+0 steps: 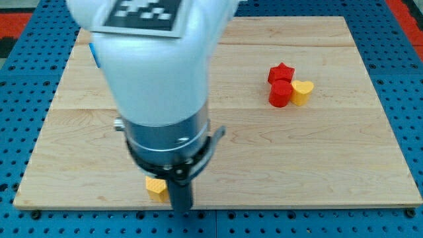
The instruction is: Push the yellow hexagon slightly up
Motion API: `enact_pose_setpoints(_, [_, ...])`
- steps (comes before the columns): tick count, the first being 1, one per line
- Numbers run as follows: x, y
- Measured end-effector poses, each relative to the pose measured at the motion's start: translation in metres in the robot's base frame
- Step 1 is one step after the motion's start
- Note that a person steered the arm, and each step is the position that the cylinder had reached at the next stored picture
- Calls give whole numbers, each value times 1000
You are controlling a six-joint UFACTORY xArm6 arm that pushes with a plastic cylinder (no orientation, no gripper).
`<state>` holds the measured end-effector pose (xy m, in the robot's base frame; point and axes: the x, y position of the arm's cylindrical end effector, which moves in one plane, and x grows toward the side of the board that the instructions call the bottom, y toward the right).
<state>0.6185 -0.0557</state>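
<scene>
A yellow block (pixel 156 188), its shape partly hidden by the arm, lies near the board's bottom edge, left of centre. My tip (pixel 181 209) is at the lower end of the dark rod, just right of and slightly below that yellow block, close to touching it. The large white and grey arm body (pixel 155 86) covers much of the board's left half and hides whatever lies beneath it.
A red star (pixel 281 71), a red cylinder (pixel 280 94) and a yellow heart (pixel 302 92) cluster together at the upper right. The wooden board (pixel 317 165) rests on a blue pegboard; its bottom edge (pixel 264 209) is just under my tip.
</scene>
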Motion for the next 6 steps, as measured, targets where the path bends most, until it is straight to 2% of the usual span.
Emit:
enact_pose_setpoints(2, [-3,-172])
enact_pose_setpoints(3, [-44,-111])
enact_pose_setpoints(4, [-38,-45])
enact_pose_setpoints(5, [0,-96])
enact_pose_setpoints(6, [-1,-51])
